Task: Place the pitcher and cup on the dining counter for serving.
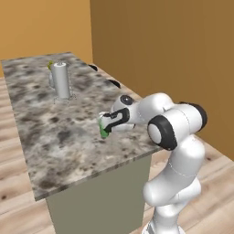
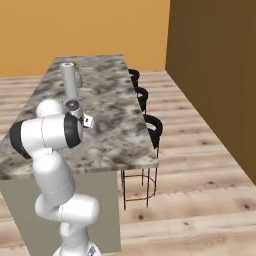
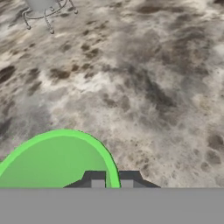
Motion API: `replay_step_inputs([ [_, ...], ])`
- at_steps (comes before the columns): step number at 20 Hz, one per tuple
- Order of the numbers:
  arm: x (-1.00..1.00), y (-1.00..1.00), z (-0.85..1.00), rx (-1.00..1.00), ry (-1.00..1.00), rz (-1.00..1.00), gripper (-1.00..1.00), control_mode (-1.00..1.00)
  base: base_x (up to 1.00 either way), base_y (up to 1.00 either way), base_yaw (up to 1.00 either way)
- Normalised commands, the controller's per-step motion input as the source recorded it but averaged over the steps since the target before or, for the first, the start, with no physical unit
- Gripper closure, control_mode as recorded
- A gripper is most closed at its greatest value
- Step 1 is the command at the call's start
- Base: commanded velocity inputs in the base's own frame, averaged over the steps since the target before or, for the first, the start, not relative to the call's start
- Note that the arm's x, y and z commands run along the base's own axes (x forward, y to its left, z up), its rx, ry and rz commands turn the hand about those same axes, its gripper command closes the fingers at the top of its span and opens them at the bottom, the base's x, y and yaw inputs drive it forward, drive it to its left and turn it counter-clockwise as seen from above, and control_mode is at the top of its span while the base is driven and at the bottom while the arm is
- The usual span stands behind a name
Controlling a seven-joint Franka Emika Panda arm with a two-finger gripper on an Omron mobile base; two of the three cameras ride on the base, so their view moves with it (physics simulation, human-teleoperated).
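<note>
The green cup [image 1: 104,133] is in my gripper [image 1: 108,124], low over the dining counter [image 1: 50,132] toward its near end. In the hand view the cup's round open mouth [image 3: 57,162] shows from above at the lower left. My gripper [image 3: 112,180] is shut on its rim, one fingertip inside the wall and one outside. I cannot tell whether the cup's base touches the marble [image 3: 153,87]. Of the pitcher, a sliver [image 1: 50,65] shows at the far end of the counter, behind the paper-towel roll. That sliver [image 2: 76,65] also shows in the right base view.
A white paper-towel roll [image 1: 60,80] stands on a wire holder at the counter's far end; its holder's feet [image 3: 47,17] show in the hand view. Black bar stools [image 2: 152,127] line the counter's right side. Wooden floor surrounds the counter [image 2: 115,125].
</note>
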Motion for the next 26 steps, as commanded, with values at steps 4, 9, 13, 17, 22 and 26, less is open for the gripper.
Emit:
replay_step_inputs([
  [4, 0.00, 0.11, -0.08, -0.07, 0.00, 0.00, -1.00, -1.00, 0.00, 0.00, 0.00],
  [9, 0.00, 0.02, 0.06, 0.00, 0.00, 0.00, -1.00, -1.00, 0.00, 0.00, 0.00],
  [13, -0.04, 0.00, 0.45, 0.00, 0.00, 0.00, -1.00, -1.00, 0.00, 0.00, 0.00],
  [17, -0.12, 0.00, 0.81, 0.00, 0.00, 0.00, -1.00, -1.00, 0.00, 0.00, 0.00],
  [22, -0.57, -0.04, 0.93, 0.00, 0.00, 0.00, -1.00, -1.00, 0.00, 0.00, 0.00],
  [26, -0.98, -0.08, 0.78, 0.00, 0.01, 0.00, -1.00, -1.00, 0.00, 0.00, 0.00],
])
